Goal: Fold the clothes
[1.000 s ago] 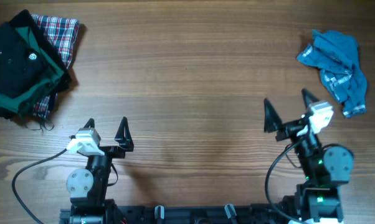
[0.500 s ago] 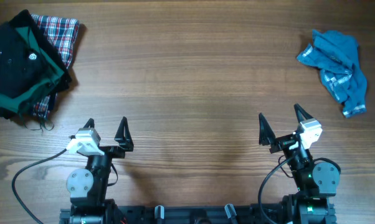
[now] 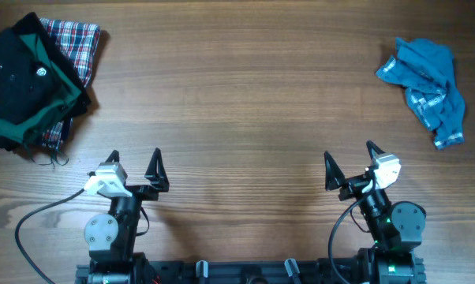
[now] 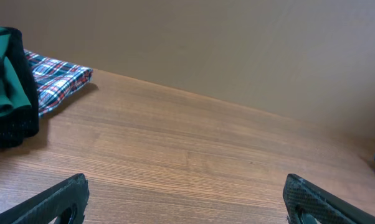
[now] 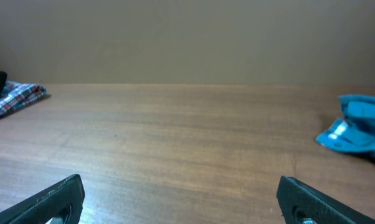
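Evidently nothing is in hand: clothes lie at the far corners, both arms sit back

Broadly, the brown wooden table [image 3: 237, 102] is bare across its middle. That open stretch reads as the working ground for spreading a garment flat.

The large black soft shirt [image 3: 16, 79], with green cloth showing at its folds, sits at the far left corner in a squared heap. It rests on a red, white and blue checked cloth [image 3: 78, 35], whose edge pokes out behind and under it. Such stacking suggests a put-away pile, set clear of the folding area, though I cannot tell how neatly it is folded.

The crumpled teal-blue garment [image 3: 427, 91] lies alone at the far right, well apart from the pile. It is bunched and twisted, so it looks like the piece not yet folded, and it is on the right arm's side.

The left gripper [image 3: 135, 153] and the right gripper [image 3: 348, 150] stand at the near edge, each close to its own base. Their jaws are spread wide with nothing between them, and the wrist views show only bare wood between the dark fingers [image 4: 56, 199]. Neither gripper touches any cloth, and parked this far back they likely keep the overhead sight of the garments unblocked.

Smallest of all, the round white logo [image 3: 42, 72] faces up on the black shirt.
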You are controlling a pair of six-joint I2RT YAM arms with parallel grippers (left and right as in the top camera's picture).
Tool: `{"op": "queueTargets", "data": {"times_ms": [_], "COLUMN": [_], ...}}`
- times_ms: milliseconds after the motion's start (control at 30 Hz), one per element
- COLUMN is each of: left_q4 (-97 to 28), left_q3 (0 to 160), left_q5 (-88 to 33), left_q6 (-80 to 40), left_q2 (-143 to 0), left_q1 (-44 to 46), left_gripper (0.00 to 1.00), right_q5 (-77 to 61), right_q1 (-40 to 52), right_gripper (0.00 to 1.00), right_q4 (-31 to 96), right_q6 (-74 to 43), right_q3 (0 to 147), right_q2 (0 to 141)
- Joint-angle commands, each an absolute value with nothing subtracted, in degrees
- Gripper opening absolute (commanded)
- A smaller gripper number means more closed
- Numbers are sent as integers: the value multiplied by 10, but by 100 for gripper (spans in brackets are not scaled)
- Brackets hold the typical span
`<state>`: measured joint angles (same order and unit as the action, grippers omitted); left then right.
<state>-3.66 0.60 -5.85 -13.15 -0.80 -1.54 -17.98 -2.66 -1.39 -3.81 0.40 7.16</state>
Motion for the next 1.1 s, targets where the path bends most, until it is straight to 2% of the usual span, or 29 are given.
{"op": "queueTargets", "data": {"times_ms": [0,667,1067], "left_q4": [-39,-39,-39], "left_q3": [3,3,3], "left_q5": [-55,-55,-55], "left_q6": [-124,-124,-124], "left_q2": [-4,-4,-4], "left_q1": [-13,-13,-13], "left_gripper": [100,100,100], "right_q5": [-185,-191,-150], "right_q1": [-26,-26,-26], "right_gripper": [100,100,100], "right_q4": [-15,-15,-10], "right_q6": [-45,-46,-51], "right_q3": [3,3,3], "right_q2": [43,2,2]}}
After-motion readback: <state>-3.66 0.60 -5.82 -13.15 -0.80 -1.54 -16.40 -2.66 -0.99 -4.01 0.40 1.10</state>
